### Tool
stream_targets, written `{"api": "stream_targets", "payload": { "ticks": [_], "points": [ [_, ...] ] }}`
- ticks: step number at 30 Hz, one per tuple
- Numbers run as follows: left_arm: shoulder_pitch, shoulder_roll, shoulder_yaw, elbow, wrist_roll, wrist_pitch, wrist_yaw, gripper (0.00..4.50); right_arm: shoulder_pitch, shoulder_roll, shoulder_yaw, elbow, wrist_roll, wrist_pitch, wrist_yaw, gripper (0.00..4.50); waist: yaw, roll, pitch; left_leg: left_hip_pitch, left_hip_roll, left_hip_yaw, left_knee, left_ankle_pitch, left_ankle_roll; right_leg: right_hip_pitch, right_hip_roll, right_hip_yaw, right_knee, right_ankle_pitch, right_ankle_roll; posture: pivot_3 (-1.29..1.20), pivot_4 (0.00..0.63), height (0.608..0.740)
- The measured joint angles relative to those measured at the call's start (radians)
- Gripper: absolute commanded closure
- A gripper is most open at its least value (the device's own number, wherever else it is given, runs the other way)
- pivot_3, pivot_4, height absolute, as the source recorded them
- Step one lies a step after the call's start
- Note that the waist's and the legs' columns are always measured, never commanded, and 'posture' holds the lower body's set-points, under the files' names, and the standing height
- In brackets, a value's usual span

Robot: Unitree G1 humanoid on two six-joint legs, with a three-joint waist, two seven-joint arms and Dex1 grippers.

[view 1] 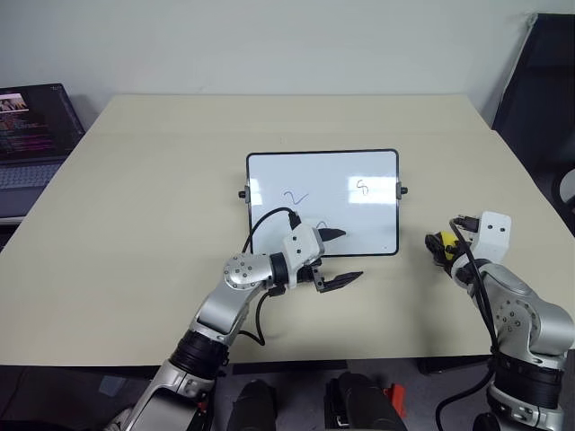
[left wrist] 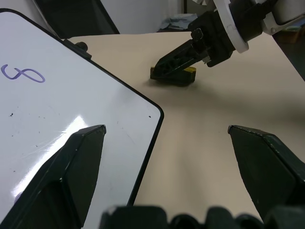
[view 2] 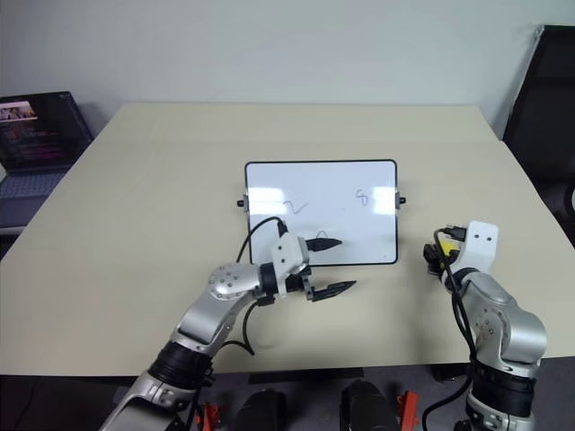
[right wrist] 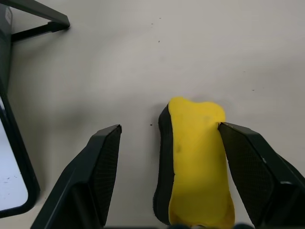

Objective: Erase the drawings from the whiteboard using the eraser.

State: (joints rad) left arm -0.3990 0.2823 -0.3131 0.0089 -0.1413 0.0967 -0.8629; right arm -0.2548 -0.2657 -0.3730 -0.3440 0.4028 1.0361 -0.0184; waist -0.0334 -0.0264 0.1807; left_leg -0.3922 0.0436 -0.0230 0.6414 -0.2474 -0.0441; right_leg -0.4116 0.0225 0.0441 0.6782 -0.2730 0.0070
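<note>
- Beige matte tabletop (view 1: 135,224); small yellow oblong foam-like eraser with dark underside (right wrist: 198,162) lies flat, right of the white glossy black-framed whiteboard (view 1: 323,184).
- Right gripper (right wrist: 169,143): fingers wide, straddling the eraser, one touching it.
- Left gripper (view 1: 340,258): spread wide, empty, over the board's near edge.
- Eraser probably light, slightly soft; pinch across its long sides.
- Long axis runs along the right fingers.
- Purple marker drawings (view 1: 296,197) unerased.

Third of drawings (view 1: 321,224) half hidden behind left gripper (view 1: 341,256); laptop (view 1: 31,135) cut by edge.

No words or brands can be read. The whiteboard (view 1: 323,202) carries only hand-drawn figures (view 1: 296,197), a 2 and an 8 among them. The laptop screen (view 1: 34,121) shows lines too small to make out.
</note>
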Motion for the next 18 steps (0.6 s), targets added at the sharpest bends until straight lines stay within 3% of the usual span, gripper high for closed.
{"api": "stream_targets", "payload": {
  "ticks": [18],
  "points": [
    [0.000,0.003,0.000,0.000,0.000,0.001,-0.001,0.00,0.003,0.001,-0.009,-0.028,0.003,0.052,-0.008,0.97,0.000,0.000,0.000,0.000,0.000,0.000,0.000,0.000,0.000,0.000,0.000,0.000,0.000,0.000,0.000,0.00,0.150,0.740]
  ]
}}
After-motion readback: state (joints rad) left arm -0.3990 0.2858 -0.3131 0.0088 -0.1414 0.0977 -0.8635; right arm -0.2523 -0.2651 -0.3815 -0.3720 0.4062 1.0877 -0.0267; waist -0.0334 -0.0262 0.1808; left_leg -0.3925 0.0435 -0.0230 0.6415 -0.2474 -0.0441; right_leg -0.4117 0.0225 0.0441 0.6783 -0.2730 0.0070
